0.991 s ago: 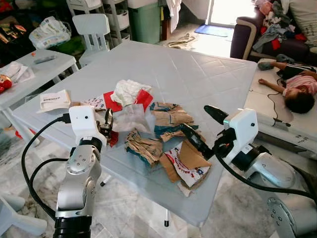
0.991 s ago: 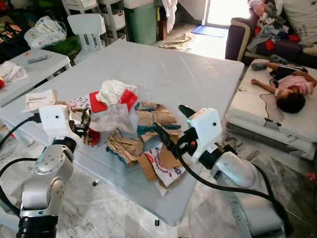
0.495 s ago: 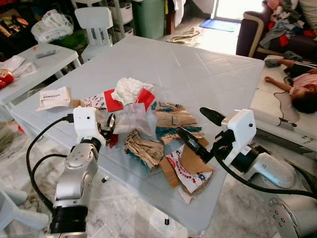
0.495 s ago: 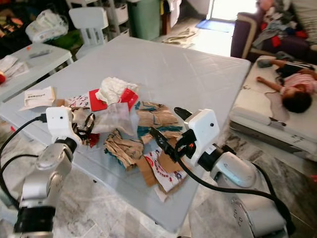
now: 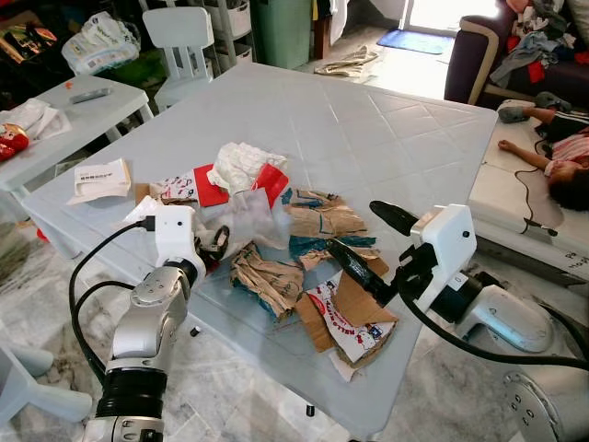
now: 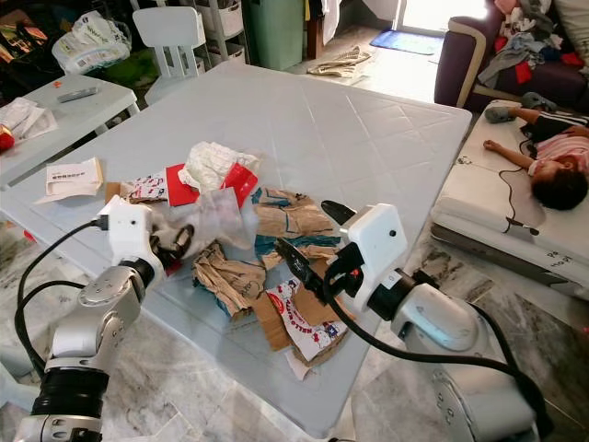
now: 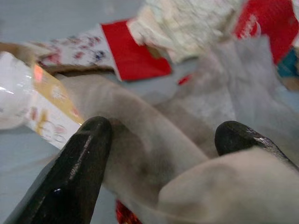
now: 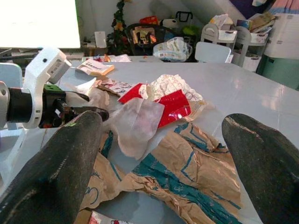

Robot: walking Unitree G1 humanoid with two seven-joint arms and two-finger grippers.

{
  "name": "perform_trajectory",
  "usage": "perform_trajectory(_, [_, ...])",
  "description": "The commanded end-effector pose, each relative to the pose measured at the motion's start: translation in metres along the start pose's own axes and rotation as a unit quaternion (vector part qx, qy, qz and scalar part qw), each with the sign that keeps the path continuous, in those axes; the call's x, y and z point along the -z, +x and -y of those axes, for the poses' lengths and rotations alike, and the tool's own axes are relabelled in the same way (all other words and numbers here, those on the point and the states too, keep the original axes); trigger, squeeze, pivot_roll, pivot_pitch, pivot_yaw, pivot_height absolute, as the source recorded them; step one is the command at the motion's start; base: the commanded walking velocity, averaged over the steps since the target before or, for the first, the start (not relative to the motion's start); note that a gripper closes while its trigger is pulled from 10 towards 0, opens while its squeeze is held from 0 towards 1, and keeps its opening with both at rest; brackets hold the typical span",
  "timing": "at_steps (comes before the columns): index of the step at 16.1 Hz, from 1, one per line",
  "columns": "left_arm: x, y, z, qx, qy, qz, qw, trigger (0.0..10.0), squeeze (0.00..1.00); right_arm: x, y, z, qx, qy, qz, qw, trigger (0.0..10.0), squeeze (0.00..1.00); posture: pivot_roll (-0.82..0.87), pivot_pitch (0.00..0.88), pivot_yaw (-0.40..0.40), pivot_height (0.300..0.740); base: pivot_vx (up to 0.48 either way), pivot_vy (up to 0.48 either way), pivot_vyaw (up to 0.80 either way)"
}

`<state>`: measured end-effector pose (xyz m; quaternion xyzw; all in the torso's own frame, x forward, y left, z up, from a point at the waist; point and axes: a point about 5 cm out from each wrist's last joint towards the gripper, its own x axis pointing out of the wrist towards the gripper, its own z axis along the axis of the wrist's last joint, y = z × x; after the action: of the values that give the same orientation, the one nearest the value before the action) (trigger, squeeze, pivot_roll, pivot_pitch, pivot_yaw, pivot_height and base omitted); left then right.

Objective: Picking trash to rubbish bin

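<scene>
A heap of trash lies on the white table: crumpled white paper, a red wrapper, a translucent whitish wrapper, torn brown paper pieces and printed cardboard. My left gripper is at the heap's left edge, open. In the left wrist view the whitish wrapper lies between its fingers. My right gripper hovers open over the brown paper at the heap's right side. Its two fingers are spread wide above the brown paper.
A white packet lies near the table's left corner. A smaller white table, a white chair and a green bin stand beyond. On the right a person lies on a mattress next to a sofa.
The camera has shifted a little. My left gripper has moved down onto the whitish wrapper at the heap's edge. The right gripper has stayed over the brown paper.
</scene>
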<state>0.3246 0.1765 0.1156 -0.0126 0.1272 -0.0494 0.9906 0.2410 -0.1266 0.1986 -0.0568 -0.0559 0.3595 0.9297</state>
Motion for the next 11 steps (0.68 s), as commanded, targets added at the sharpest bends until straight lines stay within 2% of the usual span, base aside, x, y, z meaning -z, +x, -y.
perform_trajectory(1, [-0.001,0.001,0.005,0.020,0.014,-0.013,1.000,10.0,0.00,-0.005,-0.001,-0.004,-0.013,-0.004,0.006,1.000,10.0,0.00,-0.09,0.098,0.042,0.740,0.000,0.000,0.00])
perform_trajectory(3, [0.001,0.002,0.006,0.026,0.018,-0.018,0.999,10.0,0.00,-0.005,0.000,-0.005,-0.015,-0.003,0.005,1.000,10.0,0.00,-0.09,0.098,0.042,0.740,0.000,0.000,0.00])
perform_trajectory(4, [0.001,0.002,0.005,0.023,0.019,-0.017,0.999,0.0,0.00,-0.005,0.002,-0.007,-0.018,-0.003,0.006,1.000,10.0,0.00,-0.09,0.098,0.042,0.740,0.000,0.000,0.00])
perform_trajectory(9, [-0.003,0.002,0.000,0.007,0.028,-0.001,1.000,0.0,0.00,-0.004,0.003,-0.010,-0.023,-0.003,0.006,1.000,10.0,0.00,-0.09,0.088,0.031,0.740,0.000,0.000,0.00])
perform_trajectory(11, [-0.011,0.002,-0.001,-0.004,0.029,0.024,0.999,0.0,0.00,-0.004,0.004,-0.011,-0.024,-0.004,0.006,1.000,10.0,0.00,-0.09,0.085,0.029,0.740,0.000,0.000,0.00])
